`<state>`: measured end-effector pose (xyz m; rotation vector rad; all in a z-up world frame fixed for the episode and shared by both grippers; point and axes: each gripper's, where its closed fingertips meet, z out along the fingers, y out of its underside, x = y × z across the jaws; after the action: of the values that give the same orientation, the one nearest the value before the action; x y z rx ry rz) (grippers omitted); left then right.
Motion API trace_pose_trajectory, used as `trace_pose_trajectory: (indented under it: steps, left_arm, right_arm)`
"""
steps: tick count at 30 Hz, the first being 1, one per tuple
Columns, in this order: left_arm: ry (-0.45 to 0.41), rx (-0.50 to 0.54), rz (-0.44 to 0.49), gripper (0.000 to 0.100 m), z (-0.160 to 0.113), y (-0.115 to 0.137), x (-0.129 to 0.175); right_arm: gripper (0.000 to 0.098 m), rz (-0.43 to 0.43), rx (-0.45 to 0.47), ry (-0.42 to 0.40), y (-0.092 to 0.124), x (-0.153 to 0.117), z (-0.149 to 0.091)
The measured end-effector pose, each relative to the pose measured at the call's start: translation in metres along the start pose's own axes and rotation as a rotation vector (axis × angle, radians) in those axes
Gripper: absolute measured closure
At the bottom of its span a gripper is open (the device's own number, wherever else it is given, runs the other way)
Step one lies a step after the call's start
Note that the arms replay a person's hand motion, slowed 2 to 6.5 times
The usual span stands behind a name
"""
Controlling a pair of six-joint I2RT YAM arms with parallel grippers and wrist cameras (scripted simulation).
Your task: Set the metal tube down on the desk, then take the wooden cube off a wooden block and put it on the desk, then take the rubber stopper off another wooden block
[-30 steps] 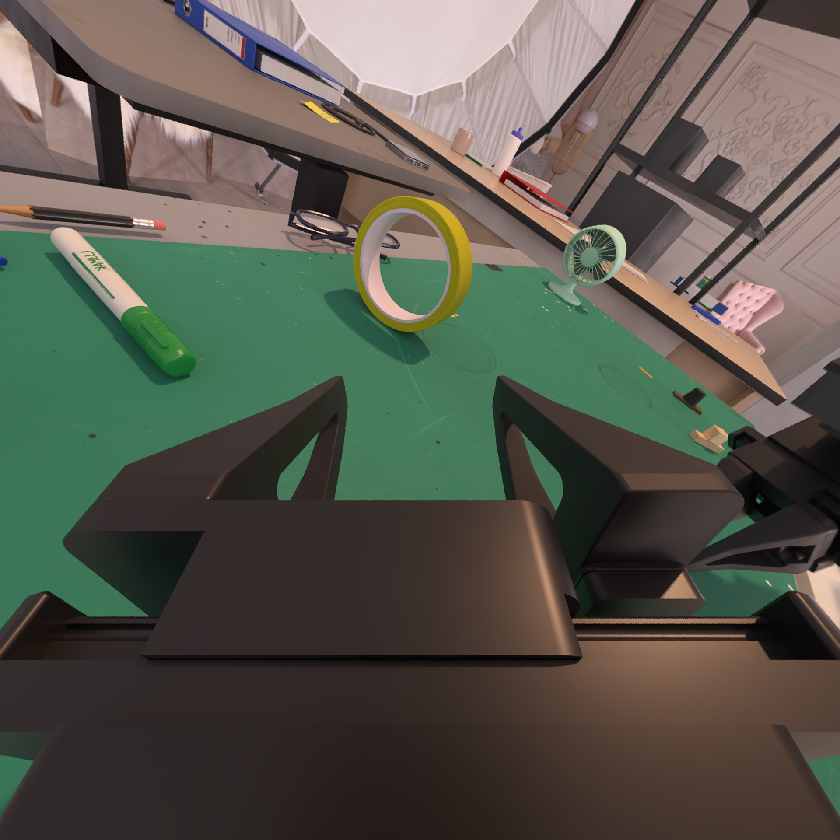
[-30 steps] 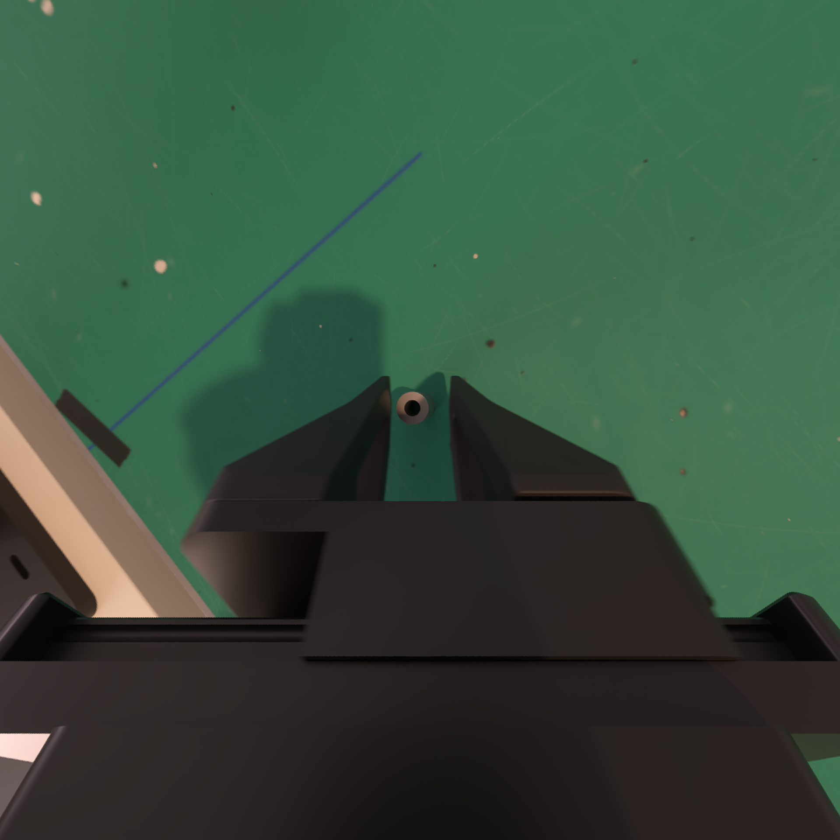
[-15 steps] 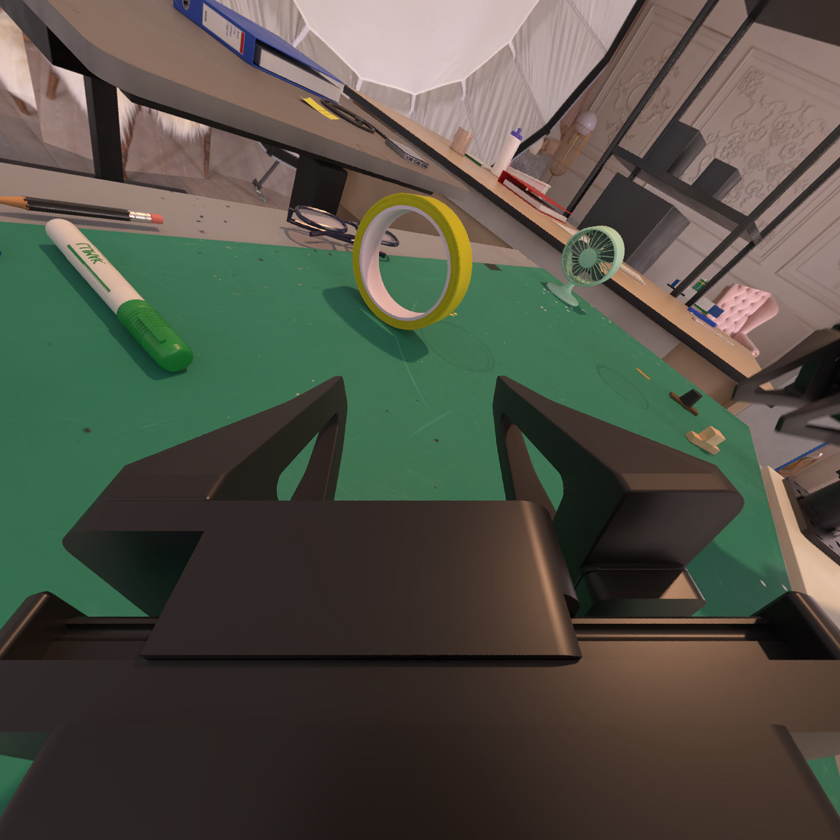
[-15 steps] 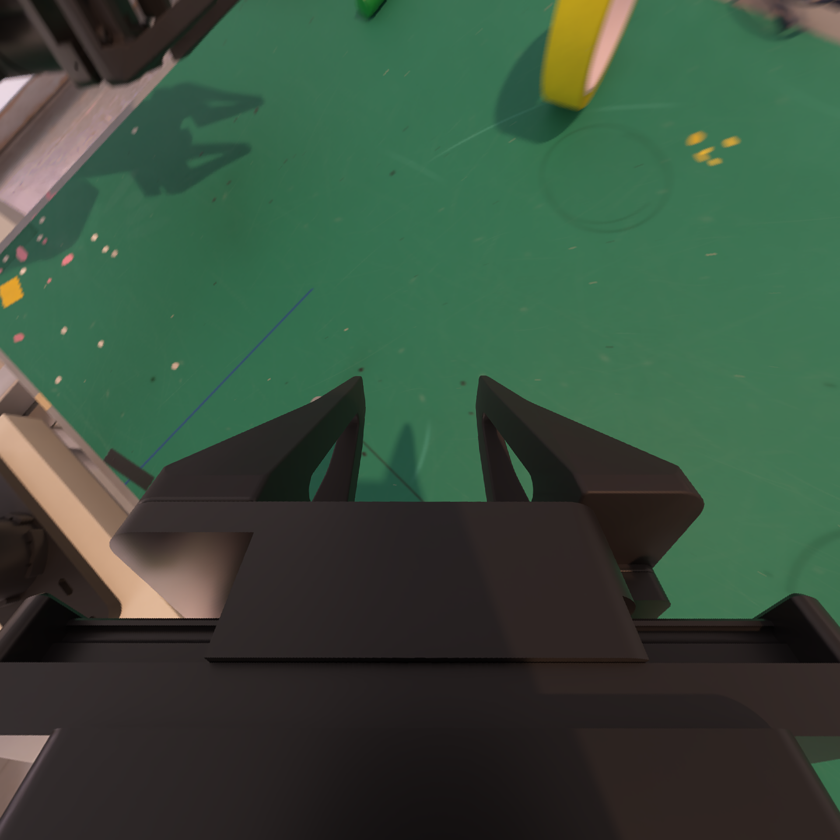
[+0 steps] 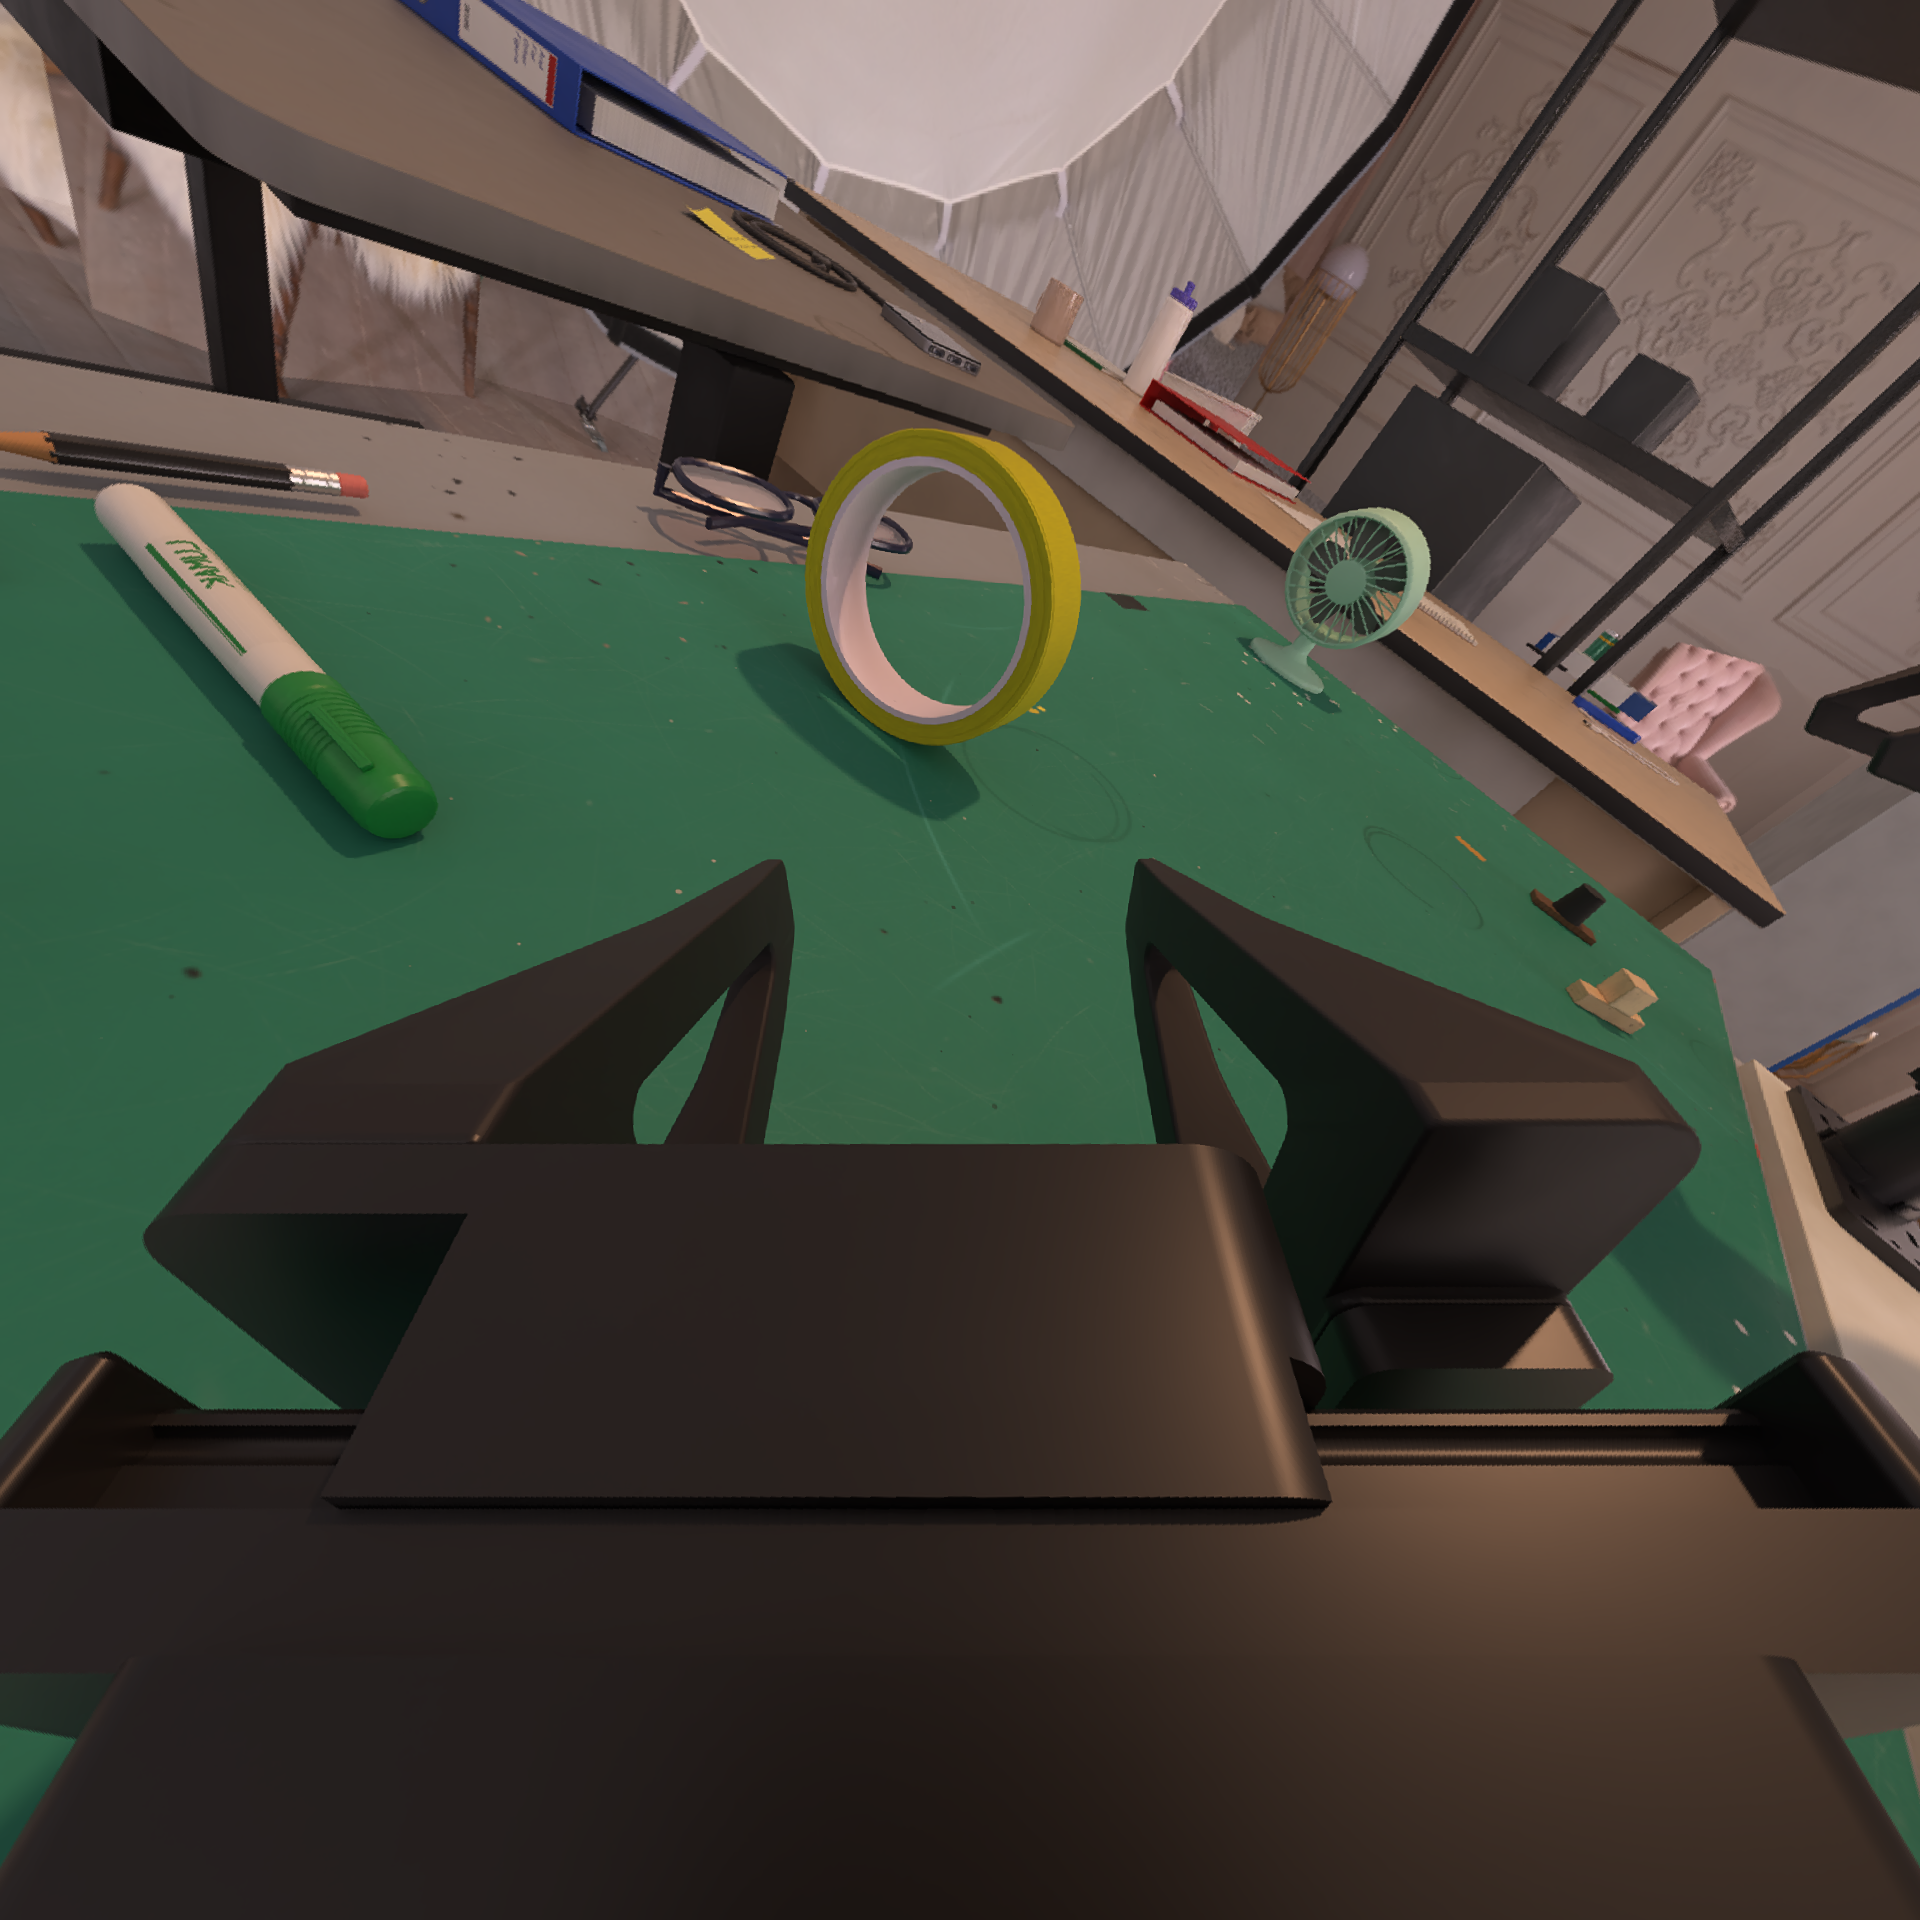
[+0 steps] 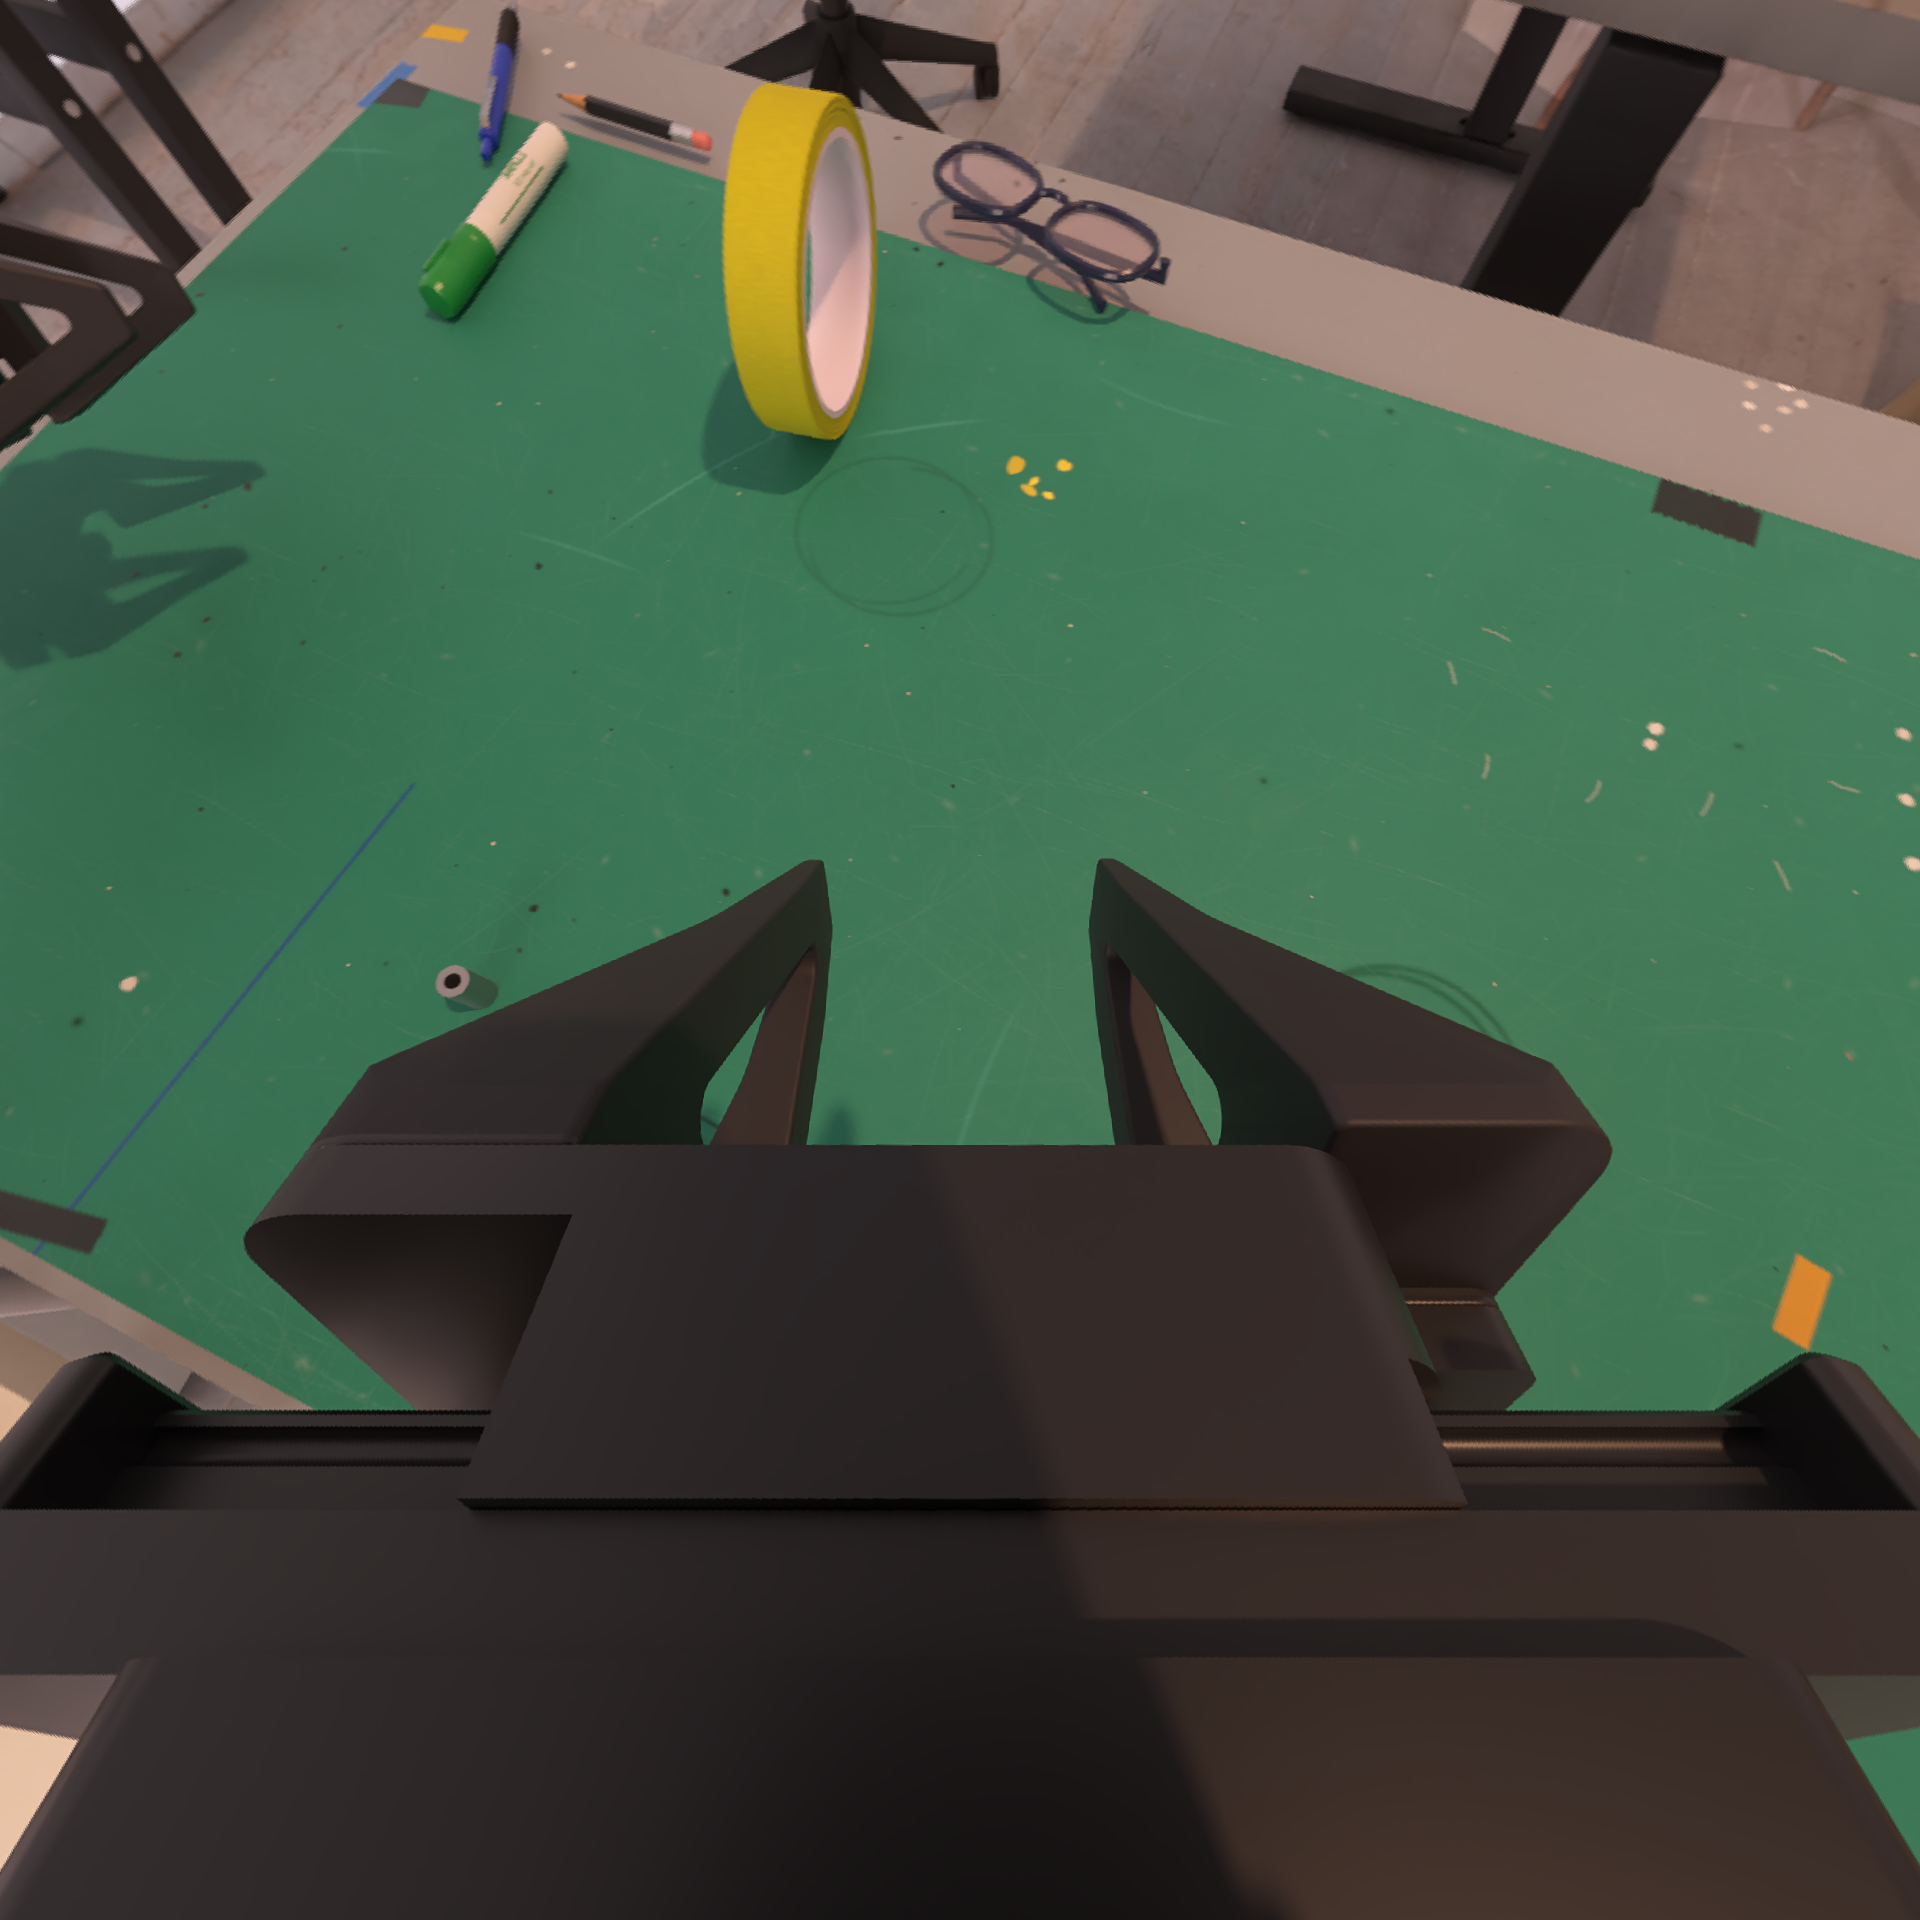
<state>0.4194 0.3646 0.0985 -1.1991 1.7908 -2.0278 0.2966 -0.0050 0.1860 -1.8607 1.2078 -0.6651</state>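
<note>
Both tools gaped empty: left tool (image 5: pixel 956 883), right tool (image 6: pixel 958 883). Metal tube (image 6: pixel 460 985) lay on the worktop (image 6: pixel 1299 675), just left of the right tool. Yellow tape roll (image 6: pixel 800 260) stood well beyond the tube, marker (image 6: pixel 491 221) and glasses (image 6: pixel 1049 223) flanking it; nothing blocked the tube.

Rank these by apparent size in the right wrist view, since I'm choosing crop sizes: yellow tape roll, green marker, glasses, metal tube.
1. yellow tape roll, largest.
2. glasses and green marker: they look similar in extent, so no ranking between them.
3. metal tube, by far the smallest, although it lies nearer the camera.
</note>
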Motion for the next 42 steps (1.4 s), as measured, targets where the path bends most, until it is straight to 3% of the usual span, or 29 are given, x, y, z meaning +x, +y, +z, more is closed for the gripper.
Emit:
trace_pose_trajectory:
  steps: [9,26,42]
  left_arm:
    - [-0.003,-0.005,0.001,0.045,0.0,0.001,0.0]
    - [-0.004,-0.009,0.002,0.045,0.0,0.001,0.0]
    - [-0.004,-0.009,0.007,0.045,0.0,0.001,0.0]
  right_arm:
    - [0.0557,0.042,0.011,0.036,0.013,0.012,-0.008]
    - [0.0723,0.105,0.005,0.014,0.037,0.006,-0.008]
    - [0.0731,0.113,0.033,0.053,0.032,0.017,-0.022]
